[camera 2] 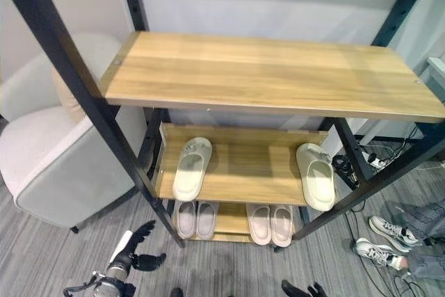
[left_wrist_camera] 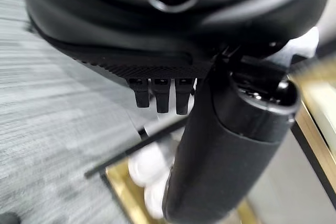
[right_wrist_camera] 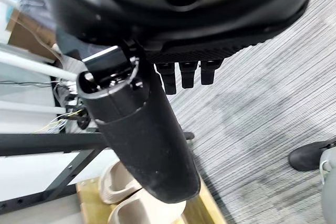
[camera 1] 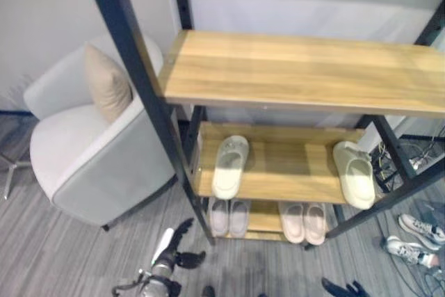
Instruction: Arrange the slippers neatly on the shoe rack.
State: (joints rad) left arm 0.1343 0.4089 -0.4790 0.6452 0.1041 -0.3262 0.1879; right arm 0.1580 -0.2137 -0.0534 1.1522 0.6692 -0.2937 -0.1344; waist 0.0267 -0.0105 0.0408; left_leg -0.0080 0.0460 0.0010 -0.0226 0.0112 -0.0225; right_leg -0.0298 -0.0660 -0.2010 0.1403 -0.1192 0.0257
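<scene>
Left eye view shows the shoe rack point(camera 1: 292, 74) filling the centre, with two cream slippers on its middle shelf point(camera 1: 285, 165) lying well apart: the left cream slipper point(camera 1: 230, 165) at about 9 o'clock on that shelf, pointing inward, and the right cream slipper point(camera 1: 354, 173) at 3 o'clock, angled and hanging partly over the front edge. On the bottom shelf two pale pairs, the left pair point(camera 1: 229, 217) and the right pair point(camera 1: 304, 222), already sit side by side. The left hand point(camera 1: 182, 243) hangs low at 7 o'clock, fingers relaxed and spread, holding nothing; the right hand point(camera 1: 342, 287) shows at 5 o'clock, and its wrist view has its fingers straight and empty too. By my judgement the bottom shelf is done, while the cream slippers have yet to be brought together and squared up. An armchair point(camera 1: 76, 151) with a cushion point(camera 1: 106, 83) stands at 9 o'clock, and someone's sneakers point(camera 1: 415, 238) at 4 o'clock.
</scene>
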